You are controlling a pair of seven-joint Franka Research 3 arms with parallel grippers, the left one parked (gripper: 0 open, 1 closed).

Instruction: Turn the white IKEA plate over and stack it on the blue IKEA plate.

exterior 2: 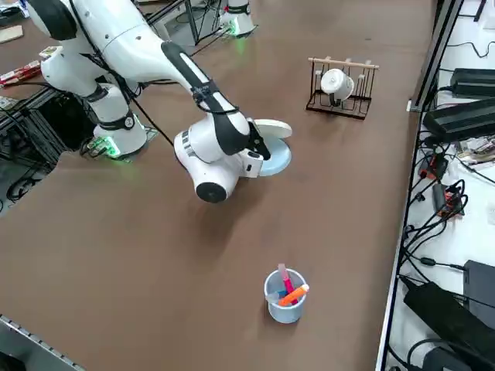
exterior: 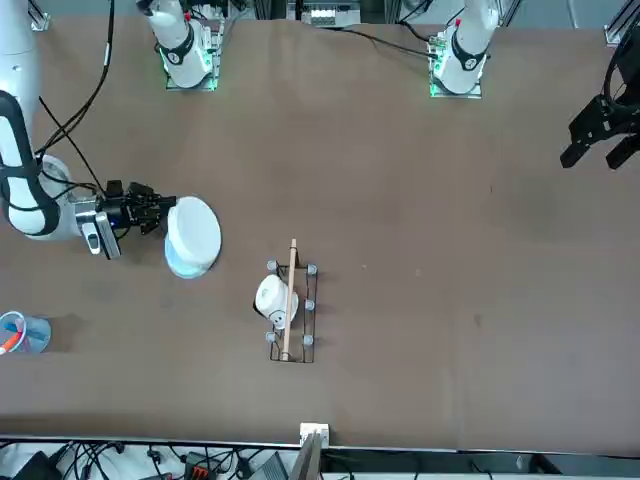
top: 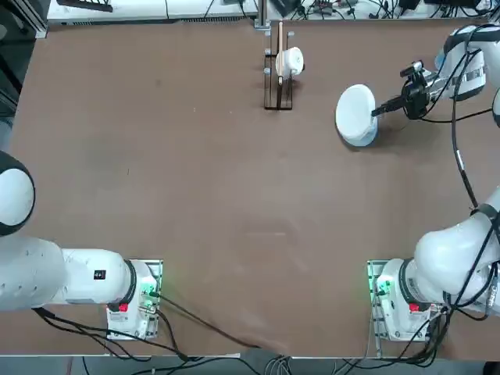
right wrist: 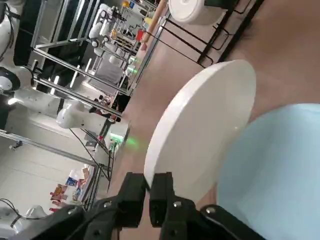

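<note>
Brown desk (top: 195, 195): near its far right edge, the right gripper (top: 380, 108) pinches the white plate (top: 355, 109) by its rim, held above the blue plate (exterior 2: 277, 161). Likely light, stiff, slick plastic; rim grip suits.

The arms are chunky glossy white shells with rounded joints, dark bands at the seams. The right arm (exterior 2: 147, 54) ends in a fat white wrist drum, then a black pincer (top: 388, 107) with slim black fingers (right wrist: 161, 197). Black cables loop loosely along the forearm. Each base (top: 398, 301) is bolted to a metal plate, glowing green with a small red tag.
</note>
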